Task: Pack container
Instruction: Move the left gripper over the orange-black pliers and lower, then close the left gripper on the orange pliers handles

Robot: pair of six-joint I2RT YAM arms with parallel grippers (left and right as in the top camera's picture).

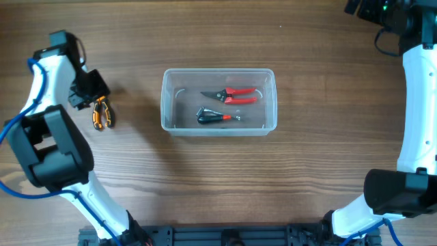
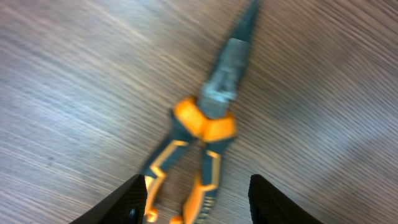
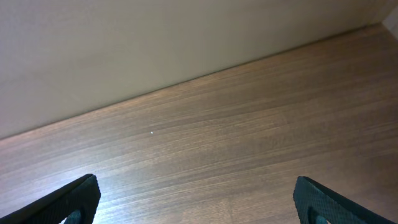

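Observation:
The clear plastic container [image 1: 218, 101] stands in the middle of the table. Inside lie red-handled snips [image 1: 232, 94] and a dark tool with a small red part [image 1: 217, 117]. Orange-and-black long-nose pliers [image 1: 102, 114] lie on the table left of the container. In the left wrist view the pliers [image 2: 208, 121] lie flat, nose pointing away, handles between my fingers. My left gripper [image 2: 198, 205] is open, its fingers on either side of the handles. My right gripper [image 3: 196, 202] is open and empty above bare table at the far right corner; the overhead view shows only its arm.
A pale wall meets the table's far edge in the right wrist view [image 3: 155, 37]. The right arm's white link [image 1: 418, 102] runs down the right side. The left arm's base [image 1: 156, 234] stands at the front left.

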